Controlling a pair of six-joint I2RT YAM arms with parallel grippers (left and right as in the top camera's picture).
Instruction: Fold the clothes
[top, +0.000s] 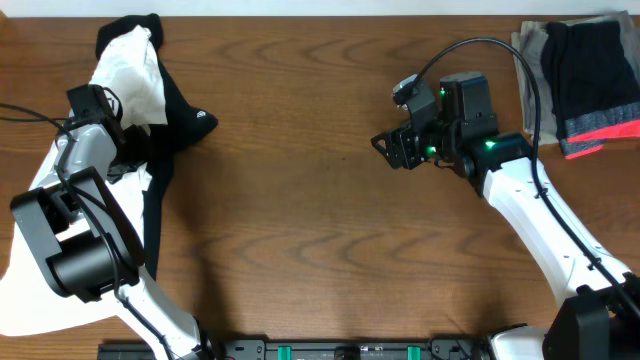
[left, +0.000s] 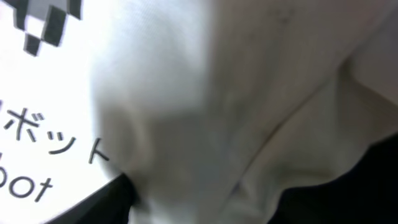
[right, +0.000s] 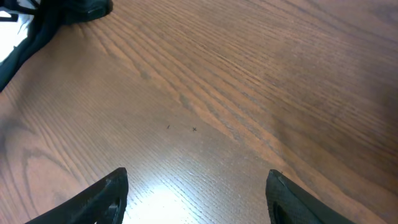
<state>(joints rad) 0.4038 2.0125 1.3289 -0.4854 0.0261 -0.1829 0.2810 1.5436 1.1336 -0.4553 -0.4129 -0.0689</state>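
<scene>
Separating shirt (top: 130, 65) from black garment (top: 185, 122) at far-left corner of table (top: 300, 230).
Buried in white cloth, left gripper (top: 125, 150) showed no readable grip, probably there to lift it free; right gripper (right: 198, 186) hung spread open over bare wood, likely on standby.

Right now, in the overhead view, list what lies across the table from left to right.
First the white T-shirt → black garment → right tool, over bare wood → stack of folded garments.

Soft matt white cotton T-shirt (top: 135, 70), glossy grained wood table (top: 320, 250), matt black garment (top: 180, 125)
</scene>
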